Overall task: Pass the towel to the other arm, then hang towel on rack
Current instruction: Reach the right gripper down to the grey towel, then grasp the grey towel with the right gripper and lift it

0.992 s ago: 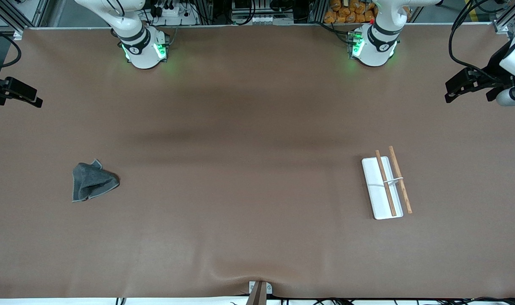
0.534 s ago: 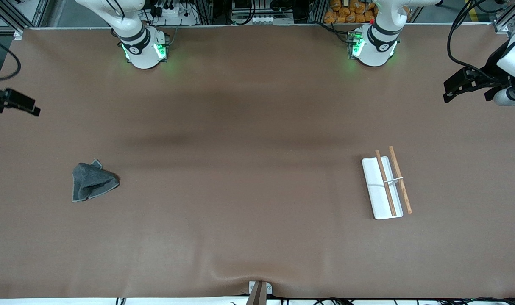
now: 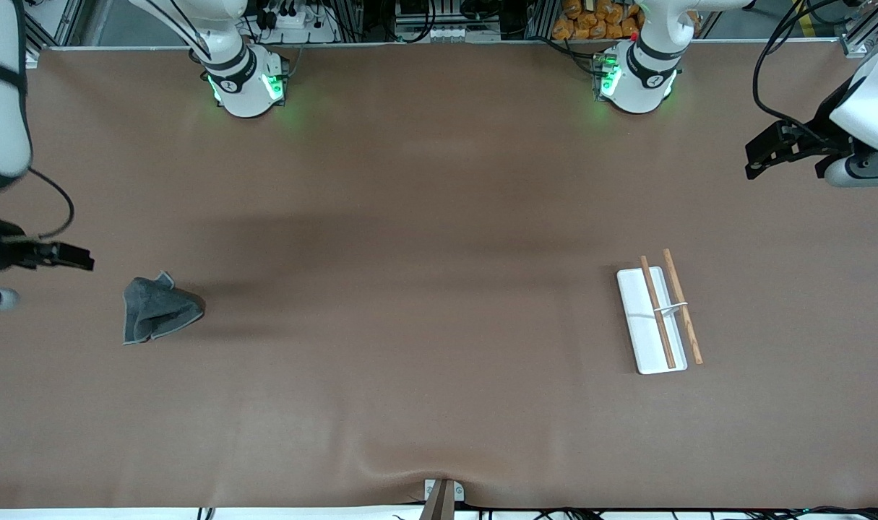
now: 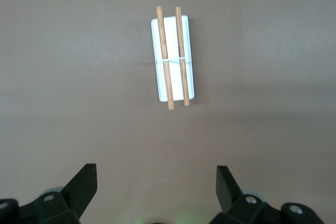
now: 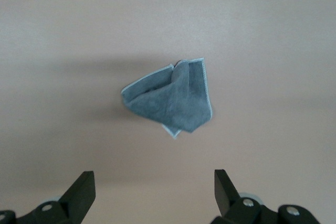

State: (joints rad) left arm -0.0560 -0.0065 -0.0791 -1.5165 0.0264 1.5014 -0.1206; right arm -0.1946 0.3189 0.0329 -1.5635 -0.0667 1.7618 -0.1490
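**Towel crumpled on table, both grippers spread and empty**

While the right gripper [image 3: 77, 258] hung at the right arm's end of the table, its jaws stood spread wide with nothing between them. The towel [image 3: 158, 309] lay crumpled in a folded wedge on the brown table [image 3: 424, 289] just beside that gripper, apart from its fingers [image 5: 81, 190]; in the right wrist view the towel [image 5: 173, 98] sat centred ahead of the gap, untouched. The rack [image 3: 658, 314] sat toward the left arm's end, white tray flat, two wooden rods over it. The left gripper [image 3: 760, 155] hovered over the table edge, well apart from the rack [image 4: 173, 56], jaws spread, empty.
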